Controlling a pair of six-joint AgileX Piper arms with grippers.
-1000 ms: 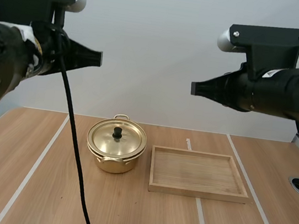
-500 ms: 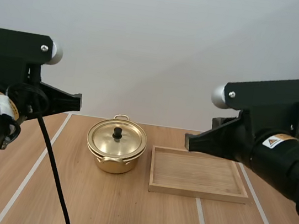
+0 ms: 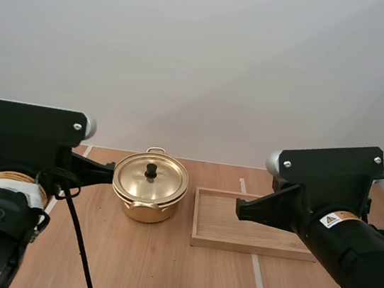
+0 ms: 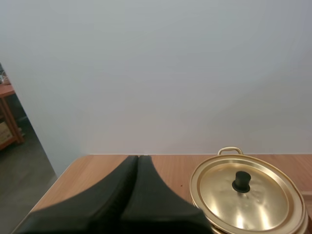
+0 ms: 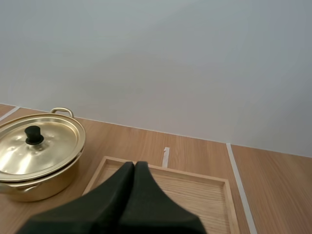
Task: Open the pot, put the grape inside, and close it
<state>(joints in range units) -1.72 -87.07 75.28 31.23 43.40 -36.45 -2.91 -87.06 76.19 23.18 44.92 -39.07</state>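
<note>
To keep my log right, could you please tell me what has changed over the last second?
Both arms came down: the left gripper now hangs beside the pot, the right gripper over the tray. Both are shut, holding nothing. Pot, lid and tray did not move.

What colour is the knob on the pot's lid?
Black knob on the gold lid; clearest in the left wrist view.

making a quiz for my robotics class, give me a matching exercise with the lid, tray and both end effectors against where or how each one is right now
1 lid
2 wooden tray
3 left end effector
4 right end effector

a shut, by the tray
b shut, left of the pot
c on the pot, knob up
d on the table, right of the pot

Pairs: 1c, 2d, 3b, 4a
</note>
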